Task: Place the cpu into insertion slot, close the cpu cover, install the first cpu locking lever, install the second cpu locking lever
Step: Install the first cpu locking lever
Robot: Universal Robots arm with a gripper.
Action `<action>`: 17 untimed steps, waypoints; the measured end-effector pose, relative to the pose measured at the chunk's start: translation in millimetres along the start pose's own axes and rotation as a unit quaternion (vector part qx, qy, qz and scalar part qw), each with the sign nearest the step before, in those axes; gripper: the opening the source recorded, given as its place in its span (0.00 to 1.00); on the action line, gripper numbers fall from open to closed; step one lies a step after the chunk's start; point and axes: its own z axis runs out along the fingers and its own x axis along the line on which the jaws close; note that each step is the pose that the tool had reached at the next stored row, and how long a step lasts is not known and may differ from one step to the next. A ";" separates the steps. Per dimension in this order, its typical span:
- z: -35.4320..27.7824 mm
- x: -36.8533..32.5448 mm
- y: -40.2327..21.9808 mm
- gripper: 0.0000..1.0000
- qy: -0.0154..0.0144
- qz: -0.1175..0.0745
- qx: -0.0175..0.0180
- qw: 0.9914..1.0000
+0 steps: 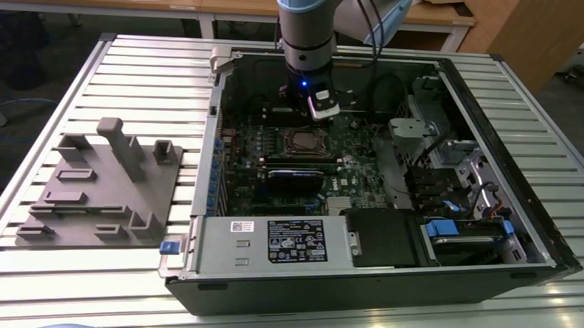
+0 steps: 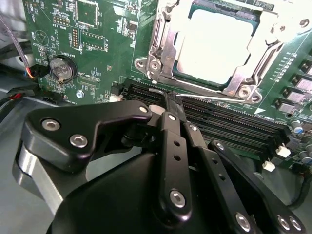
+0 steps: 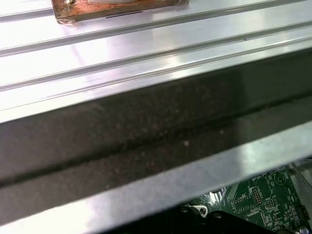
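Tool [image 1: 321, 111], upper centre of exterior view: fingers [image 2: 171, 126] together beside the locking lever [image 2: 209, 97] (cpu [image 2: 214, 44] seated, cpu cover [image 2: 165, 48] closed). Hazard: lever may be sprung loose if grazed.

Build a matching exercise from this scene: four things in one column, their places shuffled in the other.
Things:
1 cpu
2 cpu cover
3 round battery
4 gripper

Places:
a on the green board, away from the cpu
b closed down around the cpu
c at the long black slots
d showing through the cover's window

Pairs: 1-d; 2-b; 3-a; 4-c
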 end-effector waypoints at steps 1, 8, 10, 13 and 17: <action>0.0 0.0 0.0 0.10 0.000 0.000 0.000 1.000; 0.4 0.1 -0.1 0.10 -0.001 0.000 0.000 1.000; 0.4 0.1 -0.1 0.10 -0.001 0.000 0.000 1.000; 0.6 0.1 -0.3 0.10 -0.001 0.000 -0.001 1.000; 1.0 -0.3 -1.7 0.10 -0.001 0.000 0.000 1.000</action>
